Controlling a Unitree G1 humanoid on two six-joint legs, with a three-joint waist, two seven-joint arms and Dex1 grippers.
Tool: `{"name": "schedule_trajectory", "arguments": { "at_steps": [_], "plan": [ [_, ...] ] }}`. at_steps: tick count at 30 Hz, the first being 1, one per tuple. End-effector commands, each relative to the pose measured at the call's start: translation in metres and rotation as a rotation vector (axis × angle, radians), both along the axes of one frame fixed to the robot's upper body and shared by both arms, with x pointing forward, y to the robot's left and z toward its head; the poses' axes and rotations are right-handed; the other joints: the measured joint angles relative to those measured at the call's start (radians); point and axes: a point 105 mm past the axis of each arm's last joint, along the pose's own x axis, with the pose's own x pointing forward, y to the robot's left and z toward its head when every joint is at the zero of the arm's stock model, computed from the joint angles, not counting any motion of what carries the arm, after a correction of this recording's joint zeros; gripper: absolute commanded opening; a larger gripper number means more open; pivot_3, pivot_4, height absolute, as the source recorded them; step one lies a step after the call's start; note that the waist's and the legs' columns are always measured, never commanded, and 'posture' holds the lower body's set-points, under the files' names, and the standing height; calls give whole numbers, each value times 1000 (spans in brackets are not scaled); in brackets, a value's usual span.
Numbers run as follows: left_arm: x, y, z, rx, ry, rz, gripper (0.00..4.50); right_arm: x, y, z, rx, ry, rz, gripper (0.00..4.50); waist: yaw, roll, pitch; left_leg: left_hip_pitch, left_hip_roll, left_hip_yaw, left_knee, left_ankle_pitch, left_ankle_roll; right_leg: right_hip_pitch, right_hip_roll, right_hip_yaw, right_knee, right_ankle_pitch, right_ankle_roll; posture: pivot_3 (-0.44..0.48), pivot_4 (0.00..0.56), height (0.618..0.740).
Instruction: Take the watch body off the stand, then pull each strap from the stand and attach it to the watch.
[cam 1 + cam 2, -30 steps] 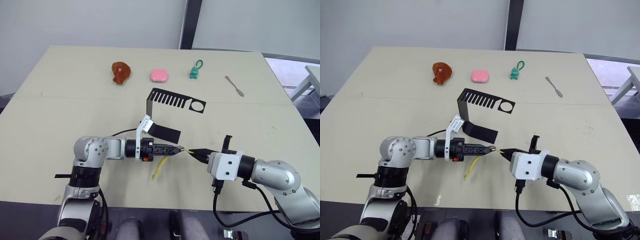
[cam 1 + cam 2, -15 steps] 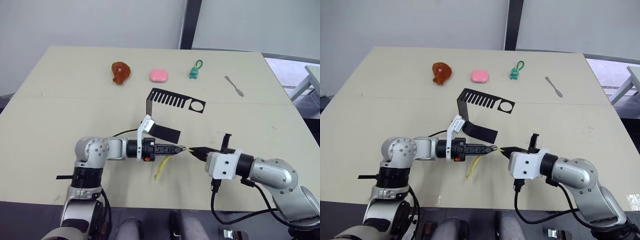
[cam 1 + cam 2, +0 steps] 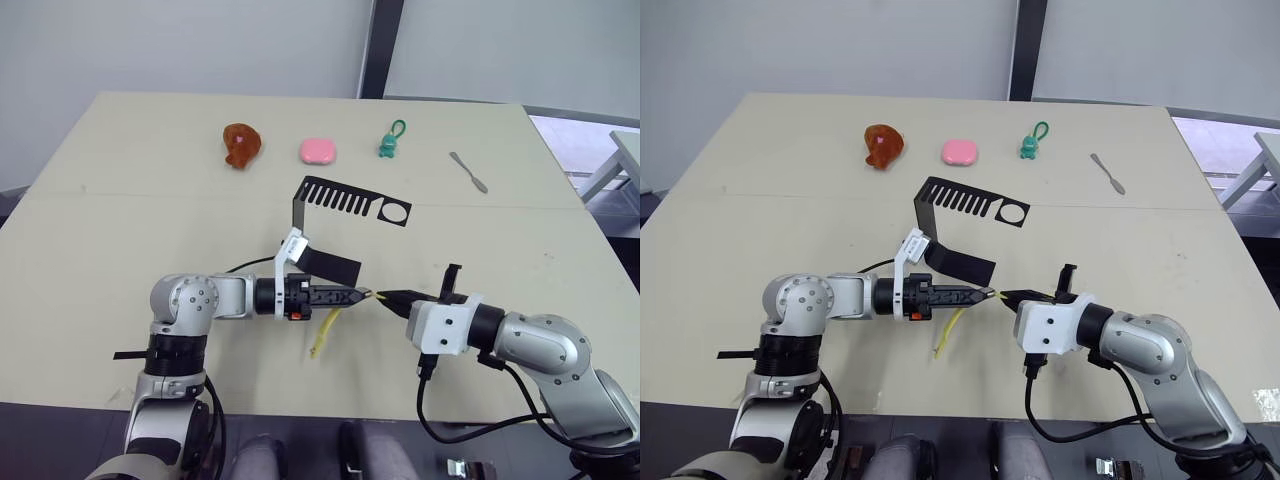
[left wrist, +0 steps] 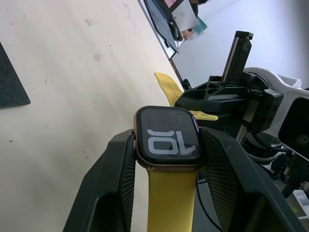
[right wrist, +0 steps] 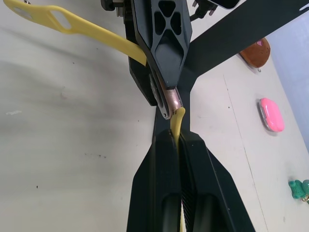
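My left gripper [image 3: 356, 296] is shut on the watch body [image 4: 166, 137], a small black square face with pale digits, held well above the table. One yellow strap [image 3: 323, 333] hangs from the watch's near edge and sticks out clear of the table. My right gripper [image 3: 386, 297] faces the left one tip to tip and is shut on the other yellow strap [image 5: 177, 121], whose end touches the watch's copper-coloured rim [image 5: 173, 102]. The black stand [image 3: 345, 200] stands behind both grippers with its comb arm and ring, and its flat foot [image 3: 330, 265] lies next to the left gripper.
Along the far side of the table lie a brown lump [image 3: 241, 144], a pink rounded block [image 3: 318, 151], a green keychain figure [image 3: 390, 142] and a grey utensil [image 3: 468, 172]. The table's front edge runs close below both arms.
My right gripper has slid a little to the left with its strap, closing the gap to the watch body. The left gripper has stayed nearly still.
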Motion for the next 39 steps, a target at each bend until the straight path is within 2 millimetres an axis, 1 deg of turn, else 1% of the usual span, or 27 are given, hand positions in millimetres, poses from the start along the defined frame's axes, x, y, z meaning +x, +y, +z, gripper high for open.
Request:
{"name": "schedule_trajectory", "arguments": {
  "at_steps": [1, 39],
  "plan": [
    [-13, -15, 15, -57, -38, -93, 1573, -3, 8, 6, 26, -30, 27, 0, 0, 0, 0, 0, 0, 0, 0, 0, 0, 0, 0, 0, 0, 0, 0, 0, 150, 740],
    [-11, -17, 18, -64, -45, -95, 1573, 1, 7, 7, 24, -32, 11, 0, 0, 0, 0, 0, 0, 0, 0, 0, 0, 0, 0, 0, 0, 0, 0, 0, 150, 740]
  ]
}}
